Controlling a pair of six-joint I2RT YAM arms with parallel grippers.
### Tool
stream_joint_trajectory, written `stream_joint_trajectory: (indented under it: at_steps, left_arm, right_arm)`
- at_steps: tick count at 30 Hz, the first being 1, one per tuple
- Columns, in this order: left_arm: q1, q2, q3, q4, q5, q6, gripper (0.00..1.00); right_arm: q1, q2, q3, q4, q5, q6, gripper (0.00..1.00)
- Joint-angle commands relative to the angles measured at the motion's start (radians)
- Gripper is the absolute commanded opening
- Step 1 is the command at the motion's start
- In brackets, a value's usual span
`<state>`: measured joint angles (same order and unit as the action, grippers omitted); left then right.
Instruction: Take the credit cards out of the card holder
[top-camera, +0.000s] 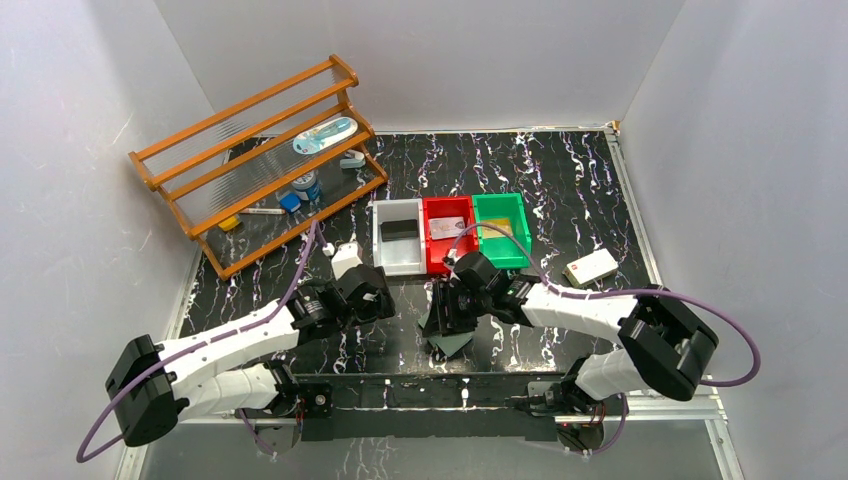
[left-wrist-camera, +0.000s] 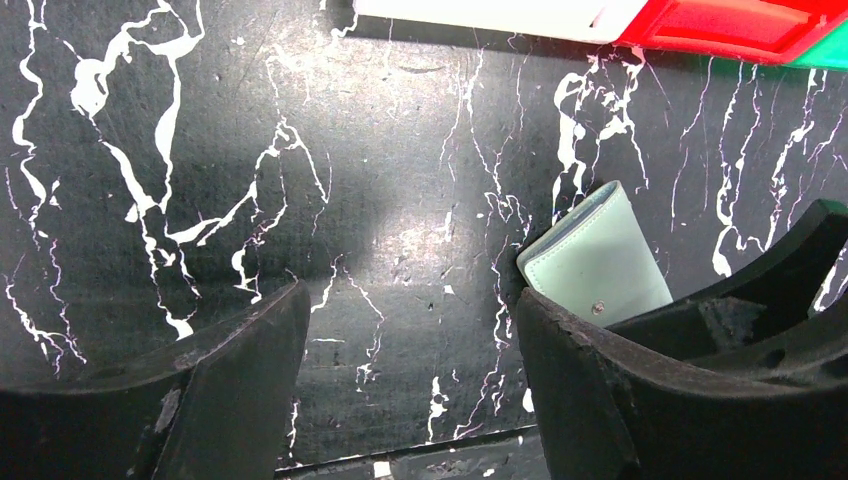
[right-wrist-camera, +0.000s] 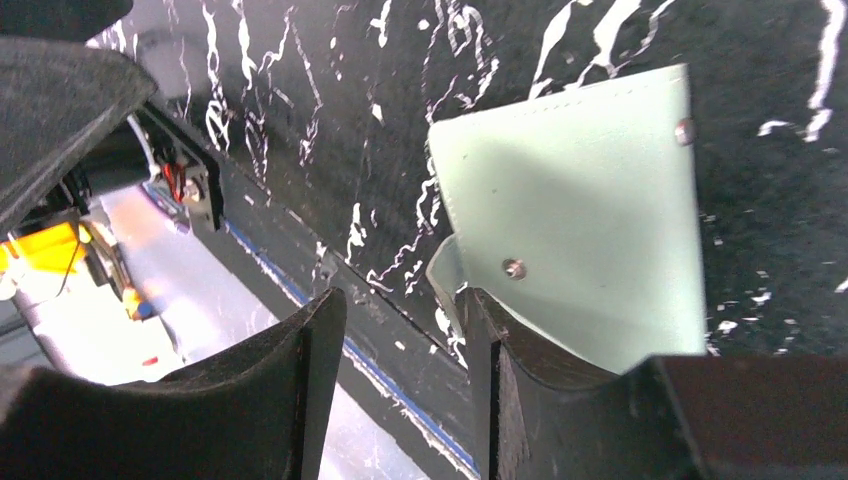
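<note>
Holder (right-wrist-camera: 590, 230) lies outer face up on the table (left-wrist-camera: 400, 150), near its front edge, just outside one right gripper (right-wrist-camera: 402, 300) finger. Those jaws are half-spread, nothing between them. Left gripper (left-wrist-camera: 410, 300) is wide and empty over bare table. Dark card (top-camera: 400, 230) is in the white bin (top-camera: 398, 263), pale card (top-camera: 447, 227) in the red bin (top-camera: 450, 263).

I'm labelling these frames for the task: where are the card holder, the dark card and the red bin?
card holder (right-wrist-camera: 590, 220), right wrist view, middle of its pale green outer face.
dark card (top-camera: 400, 230), top view, centre of the card.
red bin (top-camera: 447, 202), top view, its far rim.
</note>
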<state>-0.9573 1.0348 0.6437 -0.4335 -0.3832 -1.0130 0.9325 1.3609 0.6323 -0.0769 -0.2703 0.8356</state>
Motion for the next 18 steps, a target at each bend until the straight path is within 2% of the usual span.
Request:
stream_joint_trajectory:
  at_steps: [1, 8, 18]
  left_arm:
    - [0.007, 0.013, -0.009, 0.018, 0.0, 0.012, 0.74]
    - [0.021, 0.016, -0.011, 0.017, 0.015, 0.002, 0.75]
    - [0.038, -0.054, -0.032, -0.03, -0.016, -0.01, 0.75]
  right_arm:
    - [0.026, -0.02, 0.05, 0.034, -0.076, -0.015, 0.55]
    - [0.075, 0.081, 0.084, 0.064, -0.06, -0.017, 0.55]
    - [0.146, 0.263, 0.191, 0.0, 0.049, -0.024, 0.55]
